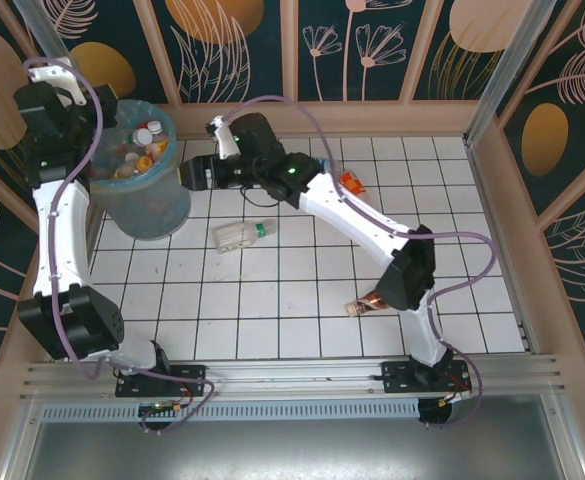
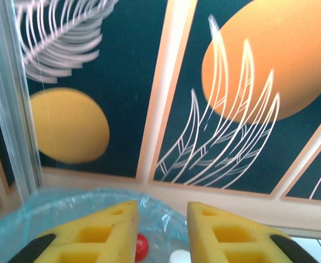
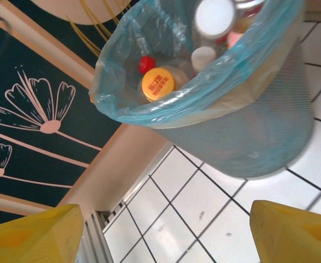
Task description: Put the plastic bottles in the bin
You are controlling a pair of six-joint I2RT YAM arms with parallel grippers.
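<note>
in the top view the left arm (image 1: 57, 225) bends over the far-left rim of the bin (image 1: 162, 215), and its wrist covers the fingers, so their stance cannot be told from there. the left wrist view settles it: the left gripper (image 2: 161, 207) holds its 2 yellow fingers (image 2: 94, 235) a little apart with nothing between them, just above the bin's light-blue bag (image 2: 61, 203). a red cap (image 2: 141, 246) and a white cap (image 2: 179, 256) peek through the gap, the white one cut off by the lower edge. the right gripper (image 3: 165, 219) is spread wide and empty, its fingers cut off at the 2 lower corners. in the top view it sits just beside the bin's right wall.

the bin is a round grey-blue mesh bucket, upright at the far-left corner of the white tiled table (image 1: 302, 300), with the translucent bag folded over its rim. the bottles in the bin (image 1: 137, 150) are heaped below the rim. mostly their tops are readable, among them an orange cap (image 3: 157, 84) with red print, and their labels are hard to make out through the bag.

4 more bottles lie on the table. a clear bottle (image 1: 242, 235) with a green cap lies near the bin. an orange-labelled bottle (image 1: 351, 183) is partly hidden behind the right arm (image 1: 332, 200). a brown-labelled bottle (image 1: 365, 304) is tucked against that arm's elbow.
</note>
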